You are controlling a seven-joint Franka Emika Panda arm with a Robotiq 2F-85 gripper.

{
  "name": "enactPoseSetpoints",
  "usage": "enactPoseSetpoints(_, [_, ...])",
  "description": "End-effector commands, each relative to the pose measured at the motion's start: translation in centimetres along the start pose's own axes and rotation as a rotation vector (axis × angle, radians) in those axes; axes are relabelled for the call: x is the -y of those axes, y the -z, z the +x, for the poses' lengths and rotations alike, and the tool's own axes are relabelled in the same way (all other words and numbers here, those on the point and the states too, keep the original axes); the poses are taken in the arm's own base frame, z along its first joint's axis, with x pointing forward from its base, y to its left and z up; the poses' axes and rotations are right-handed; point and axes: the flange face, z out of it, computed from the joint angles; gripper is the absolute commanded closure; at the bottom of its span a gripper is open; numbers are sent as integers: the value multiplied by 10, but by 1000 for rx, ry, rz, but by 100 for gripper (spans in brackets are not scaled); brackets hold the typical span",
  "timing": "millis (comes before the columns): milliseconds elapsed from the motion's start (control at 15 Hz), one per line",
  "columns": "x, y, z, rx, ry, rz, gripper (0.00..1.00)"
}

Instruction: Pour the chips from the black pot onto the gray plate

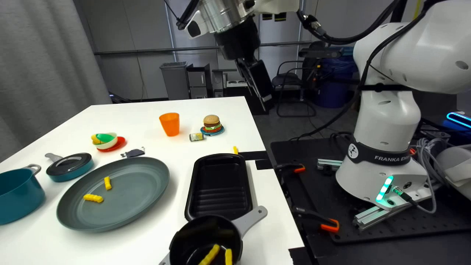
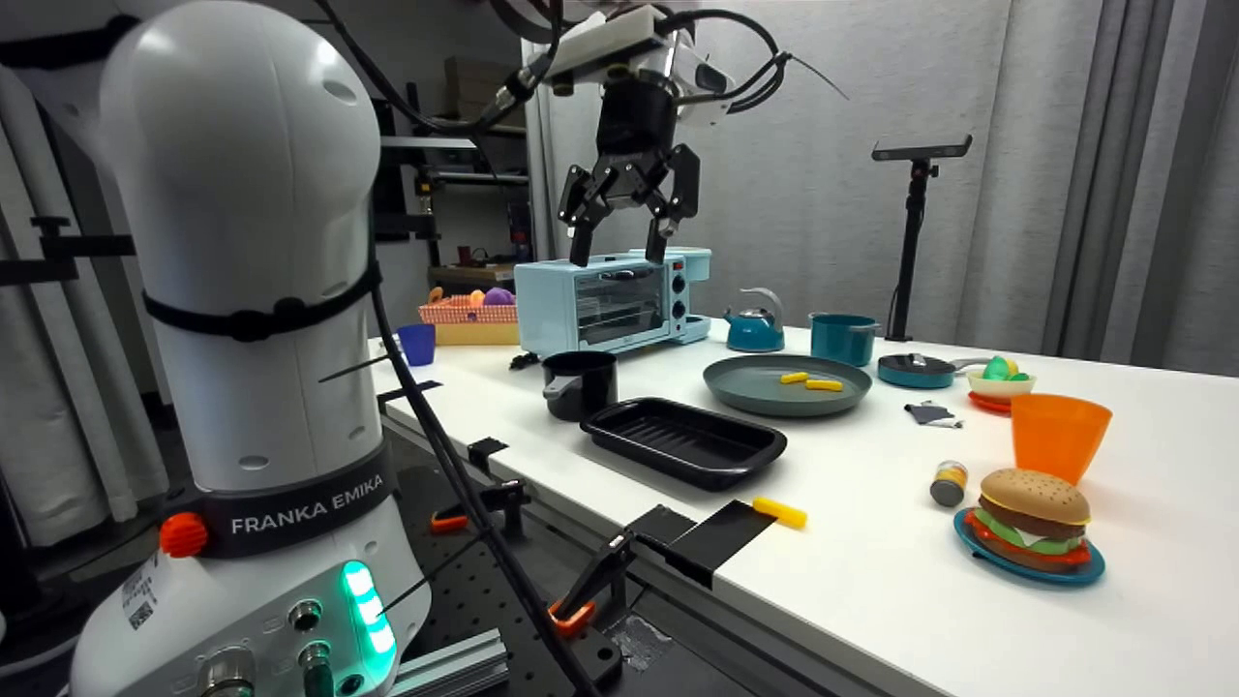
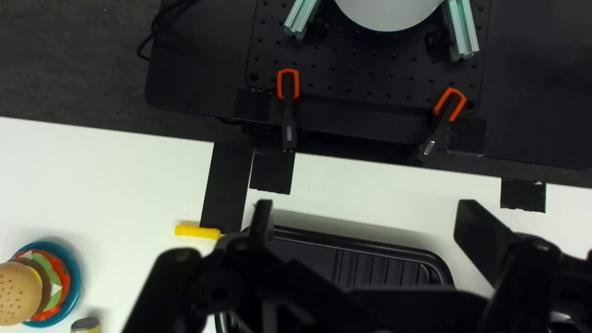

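Chips [image 1: 92,198]: 2 on the gray plate [image 1: 136,198], near its middle, close to each other but apart, visible in both exterior views. 2 more show inside the black pot [image 1: 206,233], upright on the surface [image 1: 132,121], partly cut off by the edge of that view; can't tell if more lie deeper in. 1 chip [image 2: 779,512] lies on the surface at the end of a black tape strip [image 3: 226,185], btwn the grill pan [image 1: 220,180] & the toy burger [image 1: 211,121].

Pincer [image 2: 619,250] hangs well above the surface, jaws spread wide apart; same gap in wrist view, w/ the grill pan below, partly hidden. Pan sits just beside the pot; can't tell if touching.

Teal pot [image 1: 20,195] & small teal skillet [image 1: 70,169] stand just beside the plate, on the side away from the pan. Burger's on a teal dish [image 1: 222,129], w/ a small can [image 1: 196,137] on its side next to it & an orange cup [image 1: 170,124] nearby. Pale bowl [image 1: 106,145] w/ green & yellow pcs sits on a red dish [image 1: 120,142]. Also, in an exterior view: light-blue toaster oven [image 2: 619,300], teal kettle [image 2: 755,331].
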Motion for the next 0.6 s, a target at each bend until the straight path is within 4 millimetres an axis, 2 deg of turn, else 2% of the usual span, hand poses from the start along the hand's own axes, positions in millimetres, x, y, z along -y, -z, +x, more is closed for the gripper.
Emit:
enactPoseSetpoints(0, [12,-18,13,9,35,-52,0])
enactPoseSetpoints(533, [44,-63,29,16,144,-76,0])
